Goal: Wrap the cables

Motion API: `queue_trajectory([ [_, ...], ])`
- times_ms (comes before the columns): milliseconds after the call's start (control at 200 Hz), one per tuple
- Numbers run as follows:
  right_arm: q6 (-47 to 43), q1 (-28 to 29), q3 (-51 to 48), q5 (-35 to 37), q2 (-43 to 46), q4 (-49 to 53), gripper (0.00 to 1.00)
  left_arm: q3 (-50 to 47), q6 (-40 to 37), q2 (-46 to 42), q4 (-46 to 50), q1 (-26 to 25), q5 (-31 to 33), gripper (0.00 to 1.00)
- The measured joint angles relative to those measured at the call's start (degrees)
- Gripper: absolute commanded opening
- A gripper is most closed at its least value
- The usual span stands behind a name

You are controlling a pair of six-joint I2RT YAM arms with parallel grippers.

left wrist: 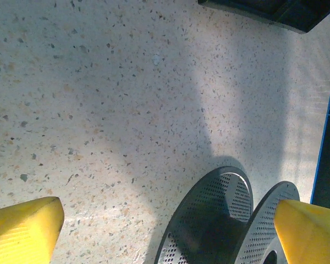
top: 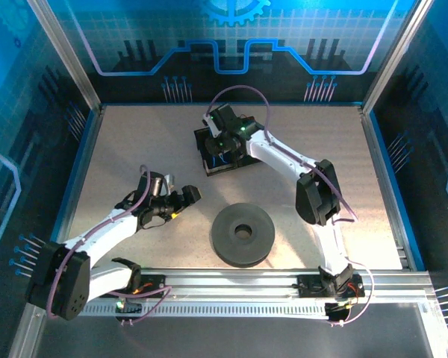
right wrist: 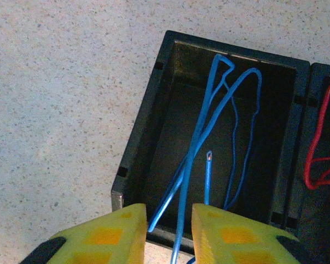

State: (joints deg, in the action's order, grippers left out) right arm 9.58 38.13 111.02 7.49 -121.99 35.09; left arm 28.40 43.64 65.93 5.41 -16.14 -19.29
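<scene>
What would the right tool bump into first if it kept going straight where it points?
Probably the blue cable: its strands run up between the fingers of the right tool. Behind it comes the floor of the black box compartment it lies in; how far down that is, the picture doesn't show.

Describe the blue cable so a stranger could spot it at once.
On the far half of the table sits a black box under the right gripper. The blue cable lies looped in one compartment, running out between the fingers; the neighbouring compartment holds the red cable.

Blue cable (right wrist: 197, 144) and red cable (right wrist: 312, 144) loop inside adjacent box (right wrist: 142, 129) compartments.
</scene>
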Motion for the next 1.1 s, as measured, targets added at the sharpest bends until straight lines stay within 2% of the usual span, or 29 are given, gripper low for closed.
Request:
queue_trajectory([
  [250,0.0,-0.3,0.4,-0.4,-0.4,1.5,0.27,0.1,-0.1,-1.6,1.2,0.0,0.7,0.99],
  [440,-0.2,-0.5,0.5,-0.4,-0.8,2.0,0.0,0.1,0.0,-4.4,1.4,0.0,1.0,0.99],
  [676,0.0,-0.7,-1.1,1.1,0.6,1.5,0.0,0.1,0.0,-9.1,3.4,0.0,2.1,0.99],
  [791,-0.2,-0.6,-5.1,1.9,5.7,0.3,0.0,0.4,0.0,-12.4,4.6,-0.2,3.5,0.99],
  [1101,0.3,-0.9,-19.5,-2.4,32.4,-6.4,0.0,4.4,-0.1,-20.1,7.2,-0.2,7.2,0.99],
])
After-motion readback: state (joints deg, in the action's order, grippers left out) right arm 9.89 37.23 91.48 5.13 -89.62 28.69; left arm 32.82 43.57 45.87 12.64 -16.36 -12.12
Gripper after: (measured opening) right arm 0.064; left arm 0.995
